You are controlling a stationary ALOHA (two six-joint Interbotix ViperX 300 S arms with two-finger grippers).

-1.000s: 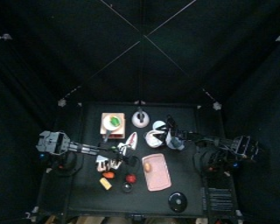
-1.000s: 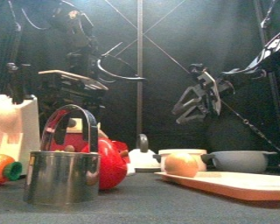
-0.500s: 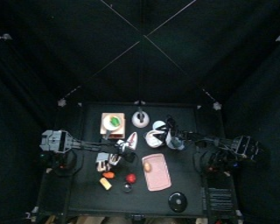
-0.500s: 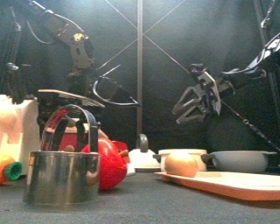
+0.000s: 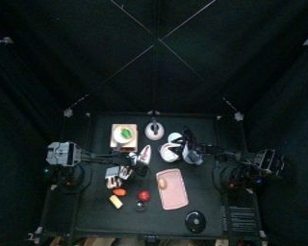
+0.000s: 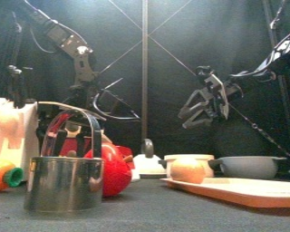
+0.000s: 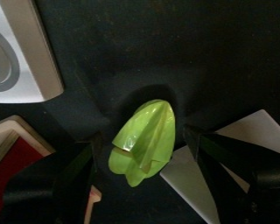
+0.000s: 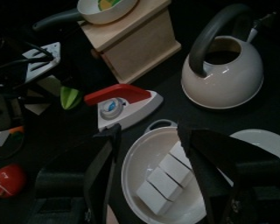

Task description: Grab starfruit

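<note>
Left end effector [image 7: 149,188] hangs fully open over the starfruit [image 7: 143,140], jaws either side, nothing gripped. Starfruit lies on the worktop [image 7: 166,52]. Right end effector [image 8: 154,188] is open and empty.

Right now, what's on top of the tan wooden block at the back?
On the tan block sits a white pan, with a green piece in it in the right wrist view. The top view shows the same green piece in the pan. What lies under that piece is the pan.
</note>
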